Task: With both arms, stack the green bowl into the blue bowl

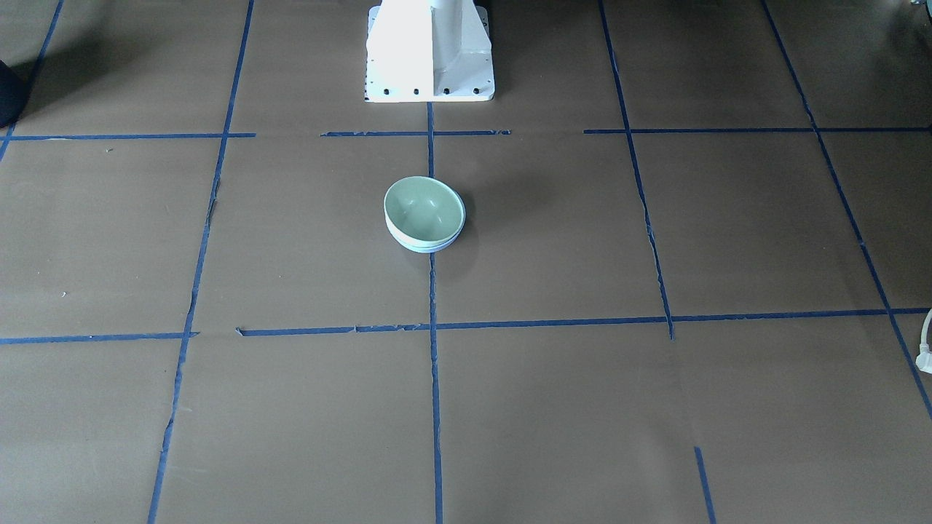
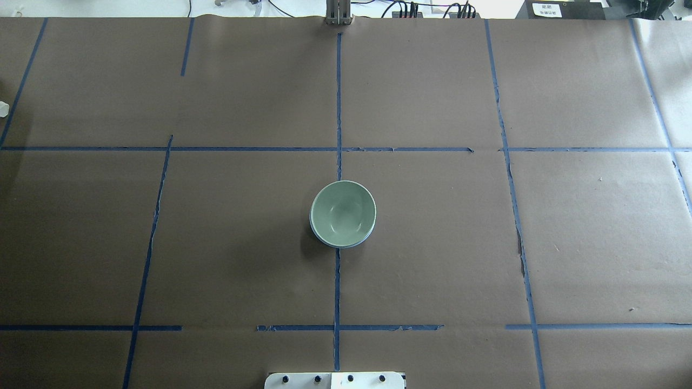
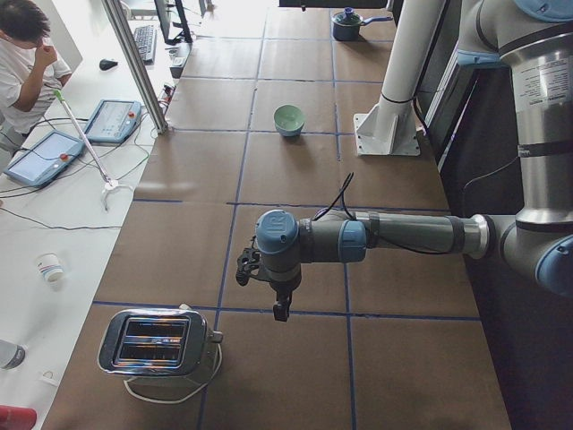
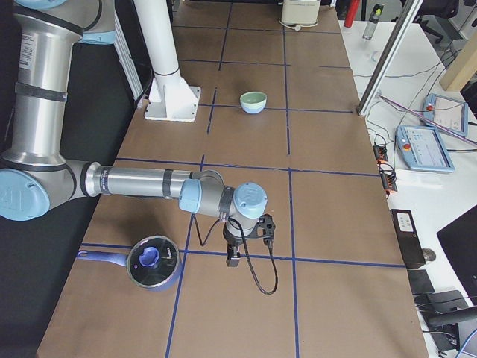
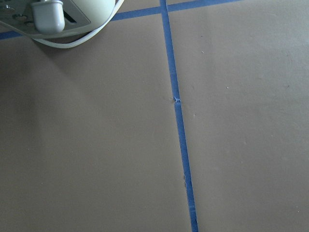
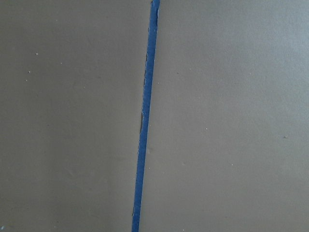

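The green bowl point(image 1: 424, 207) sits nested inside the blue bowl point(image 1: 428, 247) at the table's middle, on a blue tape line in front of the pedestal. Only the blue bowl's rim shows under it. In the overhead view the green bowl point(image 2: 343, 212) covers the blue bowl point(image 2: 319, 237) almost fully. Both arms are far from the bowls. My left gripper point(image 3: 281, 307) hangs over the table's left end near a toaster. My right gripper point(image 4: 232, 258) hangs over the right end beside a pot. I cannot tell if either is open or shut. The right wrist view shows only brown paper and tape.
A white pedestal point(image 1: 429, 54) stands behind the bowls. A chrome toaster point(image 3: 157, 340) is at the left end, with its plug and cord point(image 5: 48, 14) in the left wrist view. A lidded blue pot point(image 4: 153, 262) is at the right end. An operator point(image 3: 22, 54) sits beside the table.
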You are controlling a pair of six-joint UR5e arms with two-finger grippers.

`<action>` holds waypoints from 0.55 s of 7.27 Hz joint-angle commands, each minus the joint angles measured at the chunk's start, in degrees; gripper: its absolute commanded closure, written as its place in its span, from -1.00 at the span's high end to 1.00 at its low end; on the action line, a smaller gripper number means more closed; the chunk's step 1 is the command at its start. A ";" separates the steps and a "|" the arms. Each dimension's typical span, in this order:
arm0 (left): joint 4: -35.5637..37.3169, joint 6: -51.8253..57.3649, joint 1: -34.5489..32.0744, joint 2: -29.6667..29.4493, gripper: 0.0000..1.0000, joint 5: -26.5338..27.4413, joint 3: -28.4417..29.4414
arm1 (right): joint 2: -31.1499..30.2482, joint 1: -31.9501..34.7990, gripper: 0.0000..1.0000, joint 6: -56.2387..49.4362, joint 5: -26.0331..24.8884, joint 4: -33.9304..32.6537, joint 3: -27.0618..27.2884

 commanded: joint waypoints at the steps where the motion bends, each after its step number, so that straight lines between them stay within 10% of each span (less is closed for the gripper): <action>1: 0.00 0.03 -0.09 -0.09 1.00 0.00 0.00 | -0.04 0.00 1.00 0.00 0.01 0.04 -0.07; 4: 0.00 -0.06 0.00 -0.09 1.00 0.00 0.18 | 0.13 0.00 1.00 0.00 -0.08 0.04 -0.51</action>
